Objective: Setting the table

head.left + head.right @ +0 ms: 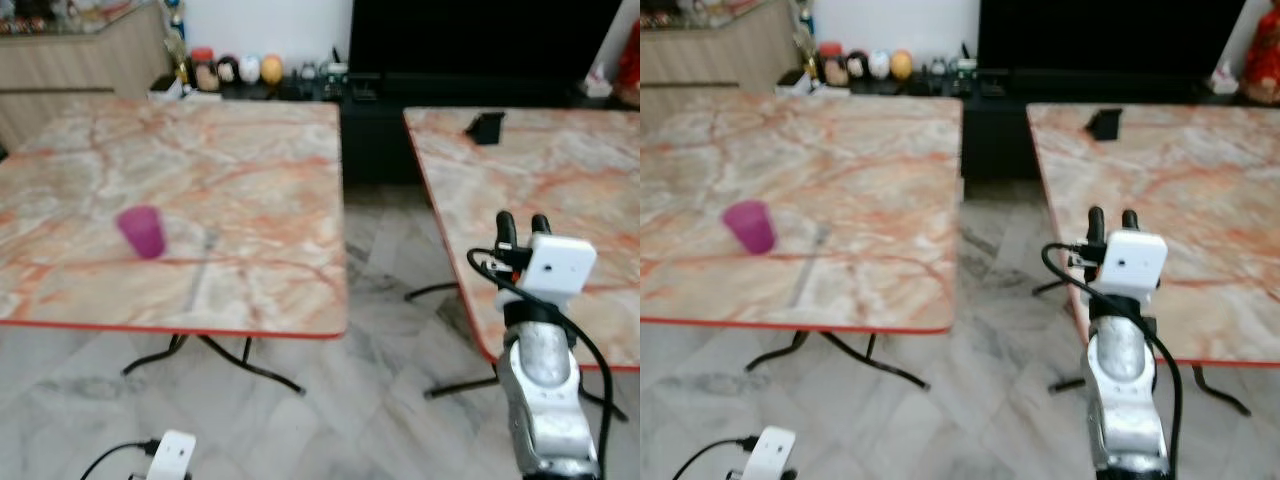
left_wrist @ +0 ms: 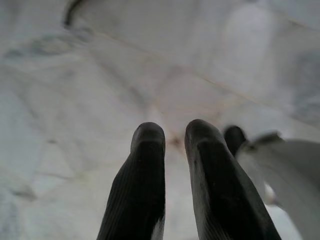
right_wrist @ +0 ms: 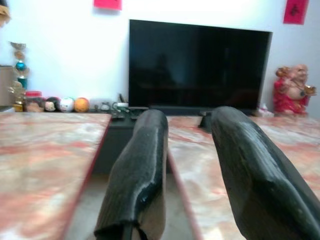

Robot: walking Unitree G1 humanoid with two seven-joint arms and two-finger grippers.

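I'm holding the right arm raised in front of me, forearm upright, right gripper [image 1: 524, 224] pointing forward over the near edge of the right-hand marble table [image 1: 560, 190]. Its two black fingers [image 3: 137, 180] are standing apart with a clear gap and nothing between them. The left arm is hanging low; from the head I'm seeing just its white wrist camera housing [image 1: 173, 455] at the bottom edge. The left gripper [image 2: 172, 137] is aiming down at the pale marble floor [image 2: 100, 75], fingers close together with a narrow gap, carrying nothing.

Task item: a purple cup [image 1: 142, 231] is standing upright on the left-hand marble table [image 1: 230, 160], near its middle, slightly toward the front, well apart from both grippers. Just beside it a thin grey utensil [image 1: 203, 260] is lying flat, too blurred to name. A small black object [image 1: 486, 127] is sitting at the far side of the right table.

The right wrist view is giving me what the head views crop: the full television [image 3: 199, 64], a red figurine [image 3: 291, 90] to one side of it, and red paper patches [image 3: 295, 11] on the wall. Small ornaments [image 1: 240, 70] are lining the low cabinet behind.
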